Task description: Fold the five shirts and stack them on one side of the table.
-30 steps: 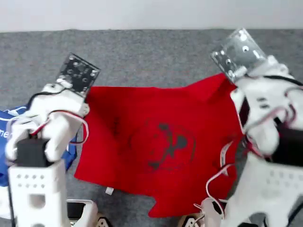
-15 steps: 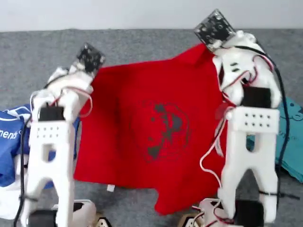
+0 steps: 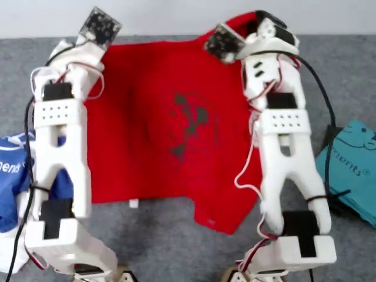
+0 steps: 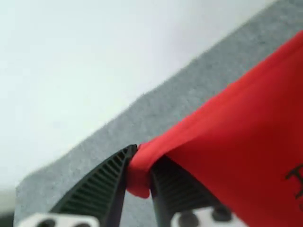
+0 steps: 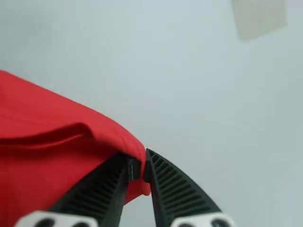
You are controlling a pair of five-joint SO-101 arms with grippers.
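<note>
Across the middle of the high view, a red fabric shirt with a dark skull print (image 3: pixel 153 153) is held up by its upper corners over the grey felt table cover (image 3: pixel 176 252). Its upper edge reaches up to the line of the white wall (image 3: pixel 176 17). Its lower edge, with one loose sleeve, rests on the cover near the bottom of the frame.

At the upper left corner of the shirt, the left gripper (image 4: pixel 138 179) is clamped on a bunched fold of the red cloth. The fold sits between the two ribbed black fingers (image 4: pixel 99 187), and the rest of the shirt stretches away to the right of that picture.

At the upper right corner, the right gripper (image 5: pixel 137 172) pinches the hem of the same shirt. Its fingers are pressed together on the cloth, with the wall behind.

A crumpled blue shirt with white letters (image 3: pixel 9 176) lies at the left edge of the high view, beside the left arm. A folded teal shirt (image 3: pixel 352 161) lies at the right edge, apart from the red one.
</note>
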